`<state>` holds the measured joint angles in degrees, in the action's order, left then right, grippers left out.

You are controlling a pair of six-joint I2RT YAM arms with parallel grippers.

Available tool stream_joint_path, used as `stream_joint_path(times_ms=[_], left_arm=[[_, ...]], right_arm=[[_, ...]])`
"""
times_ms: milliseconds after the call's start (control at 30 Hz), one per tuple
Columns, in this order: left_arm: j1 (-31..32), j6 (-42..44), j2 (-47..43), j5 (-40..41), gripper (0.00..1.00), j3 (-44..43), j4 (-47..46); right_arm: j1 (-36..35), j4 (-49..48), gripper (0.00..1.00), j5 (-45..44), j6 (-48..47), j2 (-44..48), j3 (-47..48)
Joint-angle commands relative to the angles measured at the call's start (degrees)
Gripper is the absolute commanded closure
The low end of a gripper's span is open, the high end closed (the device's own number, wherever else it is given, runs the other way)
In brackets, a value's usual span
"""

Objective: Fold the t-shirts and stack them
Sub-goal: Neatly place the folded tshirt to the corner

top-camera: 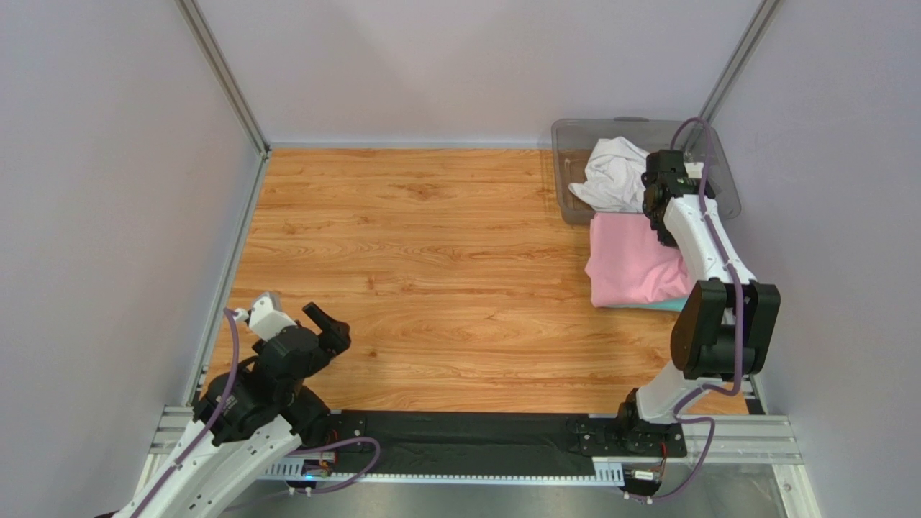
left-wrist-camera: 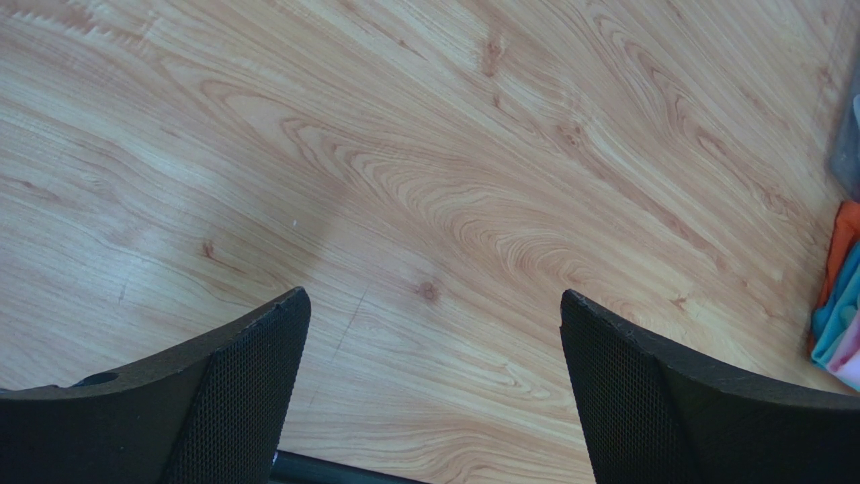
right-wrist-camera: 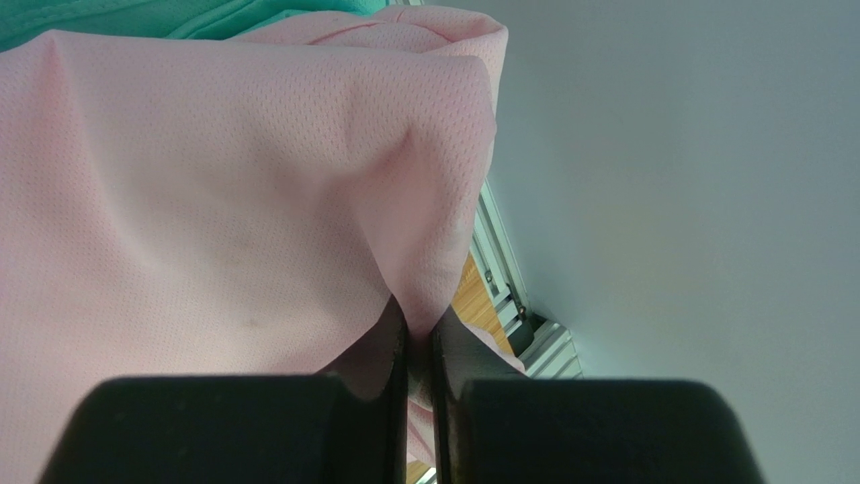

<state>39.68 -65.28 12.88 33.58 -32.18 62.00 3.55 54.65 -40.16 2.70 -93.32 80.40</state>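
Evidently the jaws of the right arm [top-camera: 703, 248] were pressed all but shut on a pinched ridge of the light pink t-shirt [right-wrist-camera: 202, 202]; in the wrist view the mesh cloth was drawn up into a peak between them. That shirt was laid folded at the right side of the table [top-camera: 432, 248], on top of the teal t-shirt [top-camera: 677, 305], of which only a strip was seen at the near edge. The white t-shirt [top-camera: 611, 173] was left crumpled in the clear grey bin [top-camera: 573, 135] just behind the stack. The jaws of the left arm [top-camera: 254, 399] were held wide apart over bare wood, well apart from the shirts, with nothing between them.

The cloth was judged light, limp and thin. No shape would be kept once it was lifted, and whatever was not gripped would be expected to hang and drag. A pinch on a single ridge was thought likely to take only the top layer, so the fold could be pulled open. A hold at a folded edge or corner, through all layers, was judged safer. The knit mesh was not taken for slippery, and little squeeze would be needed.
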Motion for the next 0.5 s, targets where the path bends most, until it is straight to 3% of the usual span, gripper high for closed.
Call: stream_joint_path(times_ms=[0,33,133,167,367,400,467], left_arm=[[-0.04,-0.29,-0.49,1.31,0.0,0.46,-0.12],[0.04,-0.29,-0.49,1.22,0.0,0.46,-0.04],[-0.04,-0.29,-0.49,1.31,0.0,0.46,-0.12],[-0.04,-0.29,-0.67,1.31,0.0,0.46,-0.04],[0.04,-0.29,-0.49,1.57,0.0,0.37,0.05],[0.05,-0.29,-0.41,1.66,0.0,0.28,0.05],[0.04,-0.38,-0.4,1.66,0.0,0.28,0.14]], right_arm=[[1.46,-2.18,0.94,0.43,1.86,-1.69,1.86],[2.24,-2.18,0.91,0.52,2.22,-2.13,1.95],[3.21,-2.1,0.64,-0.18,3.45,-3.62,2.74],[3.48,-1.57,0.43,-0.79,4.06,-4.23,3.09],[3.66,2.03,0.17,-2.64,8.37,-4.16,5.91],[3.66,2.47,0.0,-2.29,8.81,-3.89,6.08],[3.66,3.0,0.0,-1.94,9.69,-2.58,6.43]])
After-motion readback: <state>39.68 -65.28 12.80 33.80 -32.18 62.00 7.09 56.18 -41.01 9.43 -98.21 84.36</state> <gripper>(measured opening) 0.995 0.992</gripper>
